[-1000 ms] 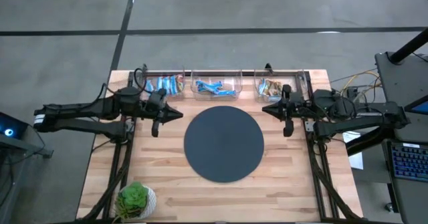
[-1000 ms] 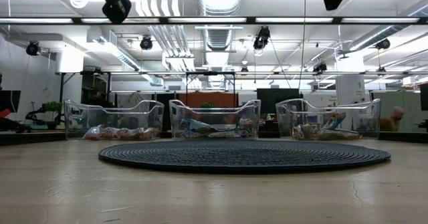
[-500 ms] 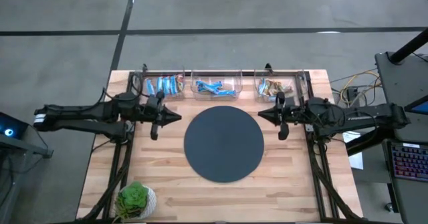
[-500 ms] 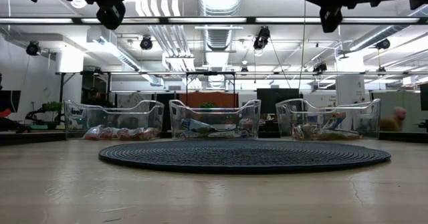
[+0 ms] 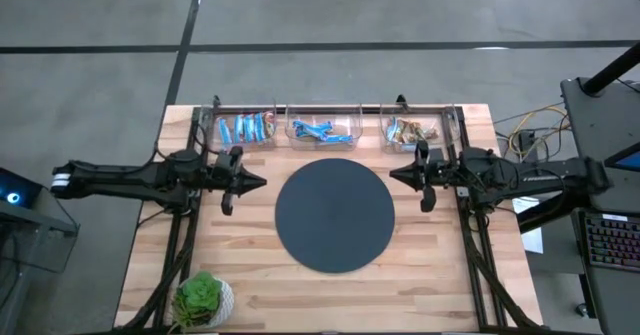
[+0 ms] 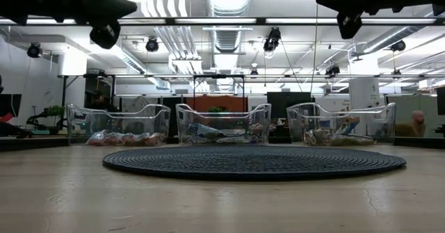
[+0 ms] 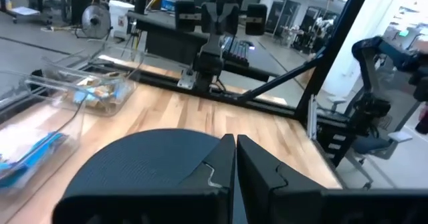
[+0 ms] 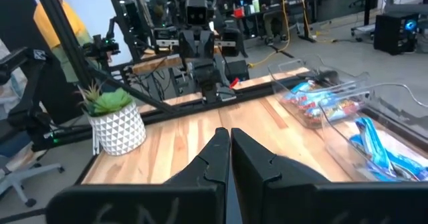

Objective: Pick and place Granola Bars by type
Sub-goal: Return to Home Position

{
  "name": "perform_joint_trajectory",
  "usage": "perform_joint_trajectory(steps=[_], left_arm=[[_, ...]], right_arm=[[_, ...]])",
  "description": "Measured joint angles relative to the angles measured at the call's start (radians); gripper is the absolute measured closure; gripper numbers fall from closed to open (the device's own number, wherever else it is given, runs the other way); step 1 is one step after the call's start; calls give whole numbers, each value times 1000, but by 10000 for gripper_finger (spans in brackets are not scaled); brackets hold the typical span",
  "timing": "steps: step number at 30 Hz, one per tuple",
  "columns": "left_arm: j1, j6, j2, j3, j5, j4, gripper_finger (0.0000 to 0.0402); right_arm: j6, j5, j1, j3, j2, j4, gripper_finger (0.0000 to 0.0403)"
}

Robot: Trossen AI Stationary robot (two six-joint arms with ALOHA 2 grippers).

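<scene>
left gripper [image 5: 259,180] and right gripper [image 5: 394,175] hover, fingers together, empty; granola bars [image 5: 322,132] lie half hidden behind clear bin walls [image 6: 222,118].

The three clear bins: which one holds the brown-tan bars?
The right bin holds the brown-tan bars; the middle bin has bright blue bars, the left bin blue-and-red bars.

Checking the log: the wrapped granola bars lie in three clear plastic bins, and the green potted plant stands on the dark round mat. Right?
No. The high view shows the green potted plant on the bare wooden table, at its corner, apart from the dark round mat. The wrapped granola bars do lie in the three clear plastic bins.
</scene>
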Motion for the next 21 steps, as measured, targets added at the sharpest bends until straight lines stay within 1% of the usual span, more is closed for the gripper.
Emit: perform_joint_trajectory(steps=[4, 9, 16, 21], left_arm=[[0, 45, -39, -22, -6, -37, 401], [0, 114, -62, -32, -9, -85, 401], [0, 123, -89, -32, -30, -155, 401], [0, 152, -123, -32, -54, -175, 401]], right_arm=[[-4, 0, 0, -19, -54, -55, 394], [-9, 1, 0, -71, -117, -52, 394], [4, 3, 0, -165, -204, -50, 394], [20, 3, 0, -199, -258, -48, 394]])
